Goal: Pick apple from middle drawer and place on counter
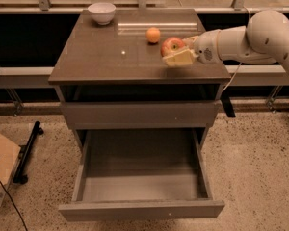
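The apple (172,45) is between the opening fingers of the gripper (176,51), over the right part of the counter (106,57), close to its right edge. Whether the apple is already resting on the surface cannot be told. The middle drawer (142,210) stands pulled out below, on the near side. An orange (153,34) lies just beyond the apple to the left, and a bowl (101,12) is set at the far left corner.

If the apple is bumped by the opening fingers, it could be set rolling on the glossy top and lost over the right edge. If it is nudged left as the fingers part, the orange could be knocked. A roll off the near edge could end in the open drawer.
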You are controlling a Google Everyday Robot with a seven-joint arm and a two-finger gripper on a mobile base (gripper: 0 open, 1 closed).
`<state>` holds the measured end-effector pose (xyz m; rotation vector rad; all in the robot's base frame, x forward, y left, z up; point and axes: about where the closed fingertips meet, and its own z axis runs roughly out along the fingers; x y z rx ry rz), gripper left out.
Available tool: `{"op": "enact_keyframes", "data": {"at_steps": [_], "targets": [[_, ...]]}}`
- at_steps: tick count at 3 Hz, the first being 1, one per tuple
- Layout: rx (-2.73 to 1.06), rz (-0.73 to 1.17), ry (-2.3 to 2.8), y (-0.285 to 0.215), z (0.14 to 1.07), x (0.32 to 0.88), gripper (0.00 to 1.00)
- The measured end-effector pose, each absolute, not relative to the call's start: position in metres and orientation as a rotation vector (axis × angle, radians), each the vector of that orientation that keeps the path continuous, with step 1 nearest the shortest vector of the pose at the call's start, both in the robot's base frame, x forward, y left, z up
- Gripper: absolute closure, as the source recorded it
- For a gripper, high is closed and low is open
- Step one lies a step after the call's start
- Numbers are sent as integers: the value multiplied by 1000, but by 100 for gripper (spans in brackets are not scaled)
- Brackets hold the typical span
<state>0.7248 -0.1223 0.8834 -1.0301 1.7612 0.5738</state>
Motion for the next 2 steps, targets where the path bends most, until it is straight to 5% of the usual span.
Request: {"op": "enact_keyframes", "data": {"at_steps": [2], "targets": [[-963,576,1880,-121,864,764,6]]}}
